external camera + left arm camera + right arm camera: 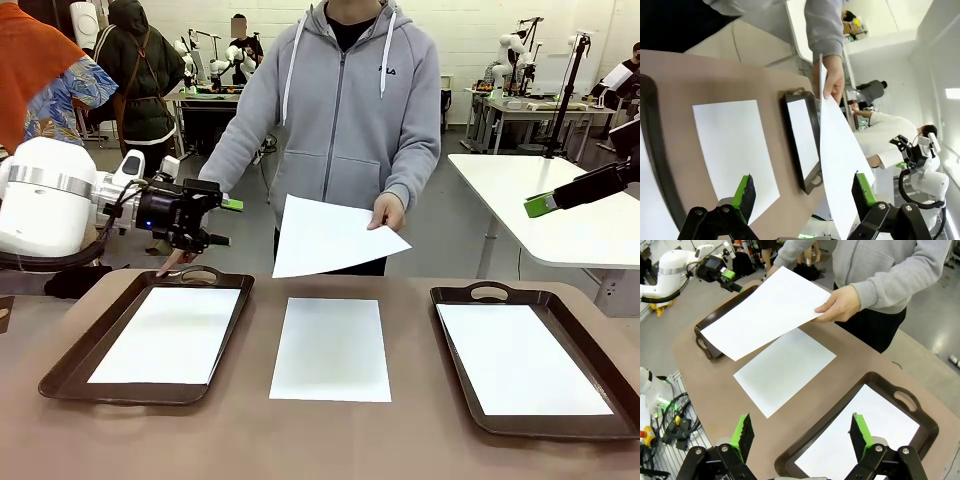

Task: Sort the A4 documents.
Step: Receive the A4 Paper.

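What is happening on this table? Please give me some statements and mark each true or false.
1. The person's hand holds a paper sheet above the table. True.
2. A white sheet lies in the left tray. True.
3. The left gripper is clamped on the held paper sheet. False: its jaws are open and hold nothing.
4. The middle sheet lies in a third tray. False: it lies flat on the bare table.
5. The right gripper presses on the right tray. False: it is open, up in the air above the table.
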{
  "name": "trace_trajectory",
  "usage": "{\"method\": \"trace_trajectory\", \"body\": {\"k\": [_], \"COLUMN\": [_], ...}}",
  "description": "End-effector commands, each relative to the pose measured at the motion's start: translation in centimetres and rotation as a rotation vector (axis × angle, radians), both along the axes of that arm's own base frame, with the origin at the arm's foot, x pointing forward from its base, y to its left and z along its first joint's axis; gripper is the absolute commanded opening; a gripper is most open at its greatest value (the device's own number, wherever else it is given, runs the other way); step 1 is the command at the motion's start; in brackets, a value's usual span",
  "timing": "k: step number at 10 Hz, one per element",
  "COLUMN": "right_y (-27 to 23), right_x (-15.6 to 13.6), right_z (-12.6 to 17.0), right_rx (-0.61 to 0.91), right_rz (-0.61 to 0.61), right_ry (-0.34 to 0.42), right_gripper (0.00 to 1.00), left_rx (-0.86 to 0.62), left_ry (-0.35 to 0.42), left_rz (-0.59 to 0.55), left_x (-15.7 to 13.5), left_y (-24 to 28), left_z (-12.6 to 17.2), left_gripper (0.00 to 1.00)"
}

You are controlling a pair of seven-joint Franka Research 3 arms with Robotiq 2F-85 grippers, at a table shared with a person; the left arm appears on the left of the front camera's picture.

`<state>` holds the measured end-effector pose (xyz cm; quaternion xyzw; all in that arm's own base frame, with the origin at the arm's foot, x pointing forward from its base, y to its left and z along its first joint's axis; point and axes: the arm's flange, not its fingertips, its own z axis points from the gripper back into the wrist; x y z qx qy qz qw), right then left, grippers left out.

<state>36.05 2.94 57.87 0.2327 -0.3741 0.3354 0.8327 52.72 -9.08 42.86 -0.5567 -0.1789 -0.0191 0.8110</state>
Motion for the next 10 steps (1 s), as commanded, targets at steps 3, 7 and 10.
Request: {"method": "trace_trajectory", "body": {"k": [3, 7, 10], "right_y": [0.1, 0.1, 0.1], "right_x": [0.1, 0.1, 0.1], "right_z": [-0.2, -0.2, -0.2], "right_rx": [0.005, 0.005, 0.005], "right_rz": [0.008, 0.008, 0.008], "right_ry": [0.002, 0.002, 0.002], "right_gripper": [1.0, 1.0, 1.0], "left_rx": [-0.106, -0.287, -0.276], "left_ry": [0.055, 0.126, 0.234], "left_rz": [-0.024, -0.159, -0.248], "left_x": [1.3, 1.8, 2.2], "left_y": [-0.7, -4.0, -5.0], "left_z": [-2.7, -2.9, -2.6], "left_gripper": [1.0, 1.0, 1.0]}}
